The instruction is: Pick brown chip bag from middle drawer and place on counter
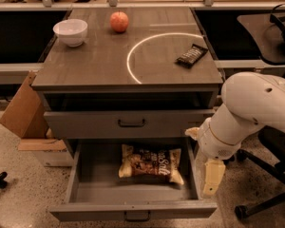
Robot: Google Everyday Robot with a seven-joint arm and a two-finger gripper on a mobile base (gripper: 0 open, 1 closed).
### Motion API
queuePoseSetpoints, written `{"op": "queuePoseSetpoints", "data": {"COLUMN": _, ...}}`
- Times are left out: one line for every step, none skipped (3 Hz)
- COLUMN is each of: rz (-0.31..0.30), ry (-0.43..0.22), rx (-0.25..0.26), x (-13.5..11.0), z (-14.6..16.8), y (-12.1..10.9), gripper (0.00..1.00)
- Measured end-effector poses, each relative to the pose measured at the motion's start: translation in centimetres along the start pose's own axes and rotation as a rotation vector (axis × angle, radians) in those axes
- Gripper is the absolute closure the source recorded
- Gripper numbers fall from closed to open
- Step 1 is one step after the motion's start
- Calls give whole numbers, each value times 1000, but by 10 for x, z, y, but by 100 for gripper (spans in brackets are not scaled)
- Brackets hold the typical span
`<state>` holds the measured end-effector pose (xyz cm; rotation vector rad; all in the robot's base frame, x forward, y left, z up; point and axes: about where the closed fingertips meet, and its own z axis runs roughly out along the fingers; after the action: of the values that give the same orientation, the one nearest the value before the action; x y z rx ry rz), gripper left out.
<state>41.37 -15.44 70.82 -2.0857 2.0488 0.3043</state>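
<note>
The brown chip bag (151,163) lies flat in the open middle drawer (99,177), right of the tray's centre, dark brown with pale ends. The drawer is pulled fully out at the bottom of the grey cabinet. My gripper (213,178) hangs from the white arm (249,113) just outside the drawer's right wall, pointing down, to the right of the bag and apart from it. It holds nothing that I can see. The counter (95,65) with its thin white arc is above.
On the counter stand a white bowl (71,32), an apple (119,21) and a small dark candy-bar wrapper (191,55). A closed drawer front (128,123) sits above the open drawer. A cardboard box (23,106) leans at the left. Chair legs (266,196) are at the right.
</note>
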Motion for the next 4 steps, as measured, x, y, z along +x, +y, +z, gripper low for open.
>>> {"op": "queuePoseSetpoints", "data": {"rz": -6, "ry": -50, "rx": -47, "x": -4, "z": 29, "y": -2, "gripper": 0}}
{"op": "queuePoseSetpoints", "data": {"rz": -11, "ry": -122, "rx": -114, "x": -10, "z": 67, "y": -4, "gripper": 0}}
{"op": "queuePoseSetpoints", "data": {"rz": 7, "ry": -172, "rx": -185, "x": -17, "z": 113, "y": -5, "gripper": 0}}
{"op": "queuePoseSetpoints", "data": {"rz": 7, "ry": -172, "rx": -185, "x": -17, "z": 113, "y": -5, "gripper": 0}}
